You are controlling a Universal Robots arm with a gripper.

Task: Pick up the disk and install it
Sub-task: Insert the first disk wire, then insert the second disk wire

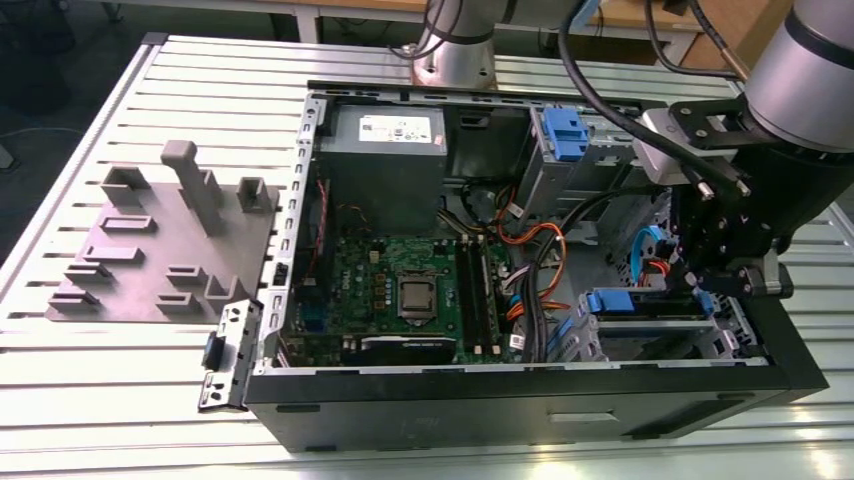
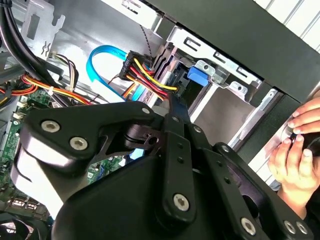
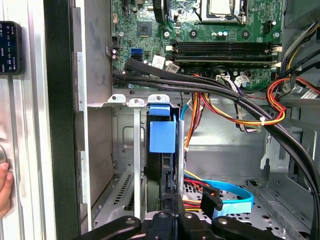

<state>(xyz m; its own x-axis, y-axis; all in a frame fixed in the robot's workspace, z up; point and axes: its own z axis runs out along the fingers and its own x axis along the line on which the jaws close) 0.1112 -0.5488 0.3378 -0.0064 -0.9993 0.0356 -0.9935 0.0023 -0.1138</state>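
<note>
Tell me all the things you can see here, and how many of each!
Computer case: one, black, open on the slatted table.
Table: one, silver, under everything.
Circuit board: one, green, inside the case.
Power supply: one, grey, at the case's far end.
Disk: one, blue bracket showing, seated in the drive cage.
Blue latch: one, on the far cage.
Wires: a bundle, orange, yellow, red and black, across the case.
Flat cable: one, light blue, looping by the cage.
Fixture plate: one, grey, at the exterior view's left.
Person's hand: one, beside the case.
Gripper: one, black, over the drive cage.
</note>
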